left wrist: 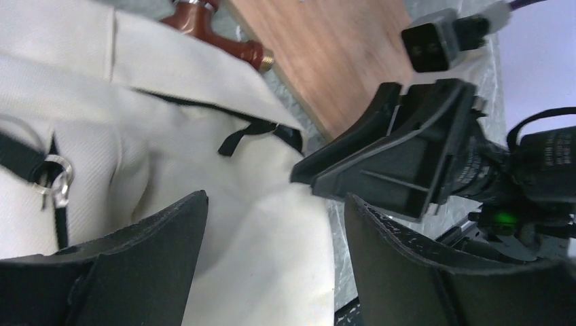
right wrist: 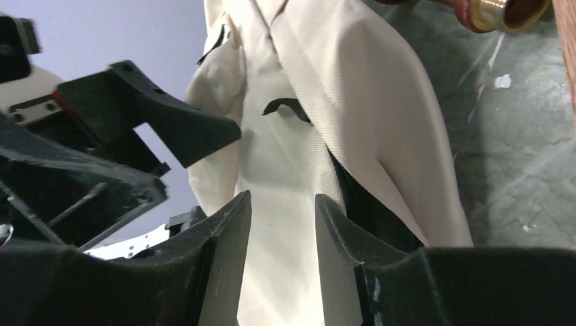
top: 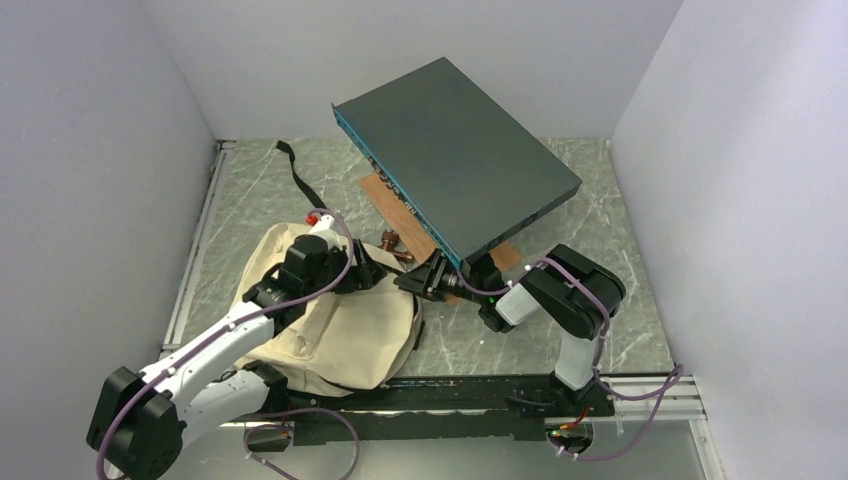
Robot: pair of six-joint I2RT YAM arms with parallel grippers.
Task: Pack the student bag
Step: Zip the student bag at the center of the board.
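On the desk [top: 620, 230] the student bag [top: 340, 335] lies slumped on its side, cream canvas with black trim. One black strap [top: 300, 180] trails from the bag's far side.

Left end effector [left wrist: 275, 199]: positioned over the bag's upper part, fingers wide apart, cream cloth showing between them.

Right end effector [right wrist: 282, 197]: at the bag's right edge, tips pointing toward the bag, fingers narrowly apart. Bag cloth and a black zipper line show through the gap. Contact with the cloth cannot be determined.

Beyond the bag, to its far right, a large dark grey flat box [top: 460, 165] sits tilted above a wooden board [top: 388, 200]. A reddish-brown fitting with a brass end [top: 392, 243] lies between bag and board, just beside the bag.
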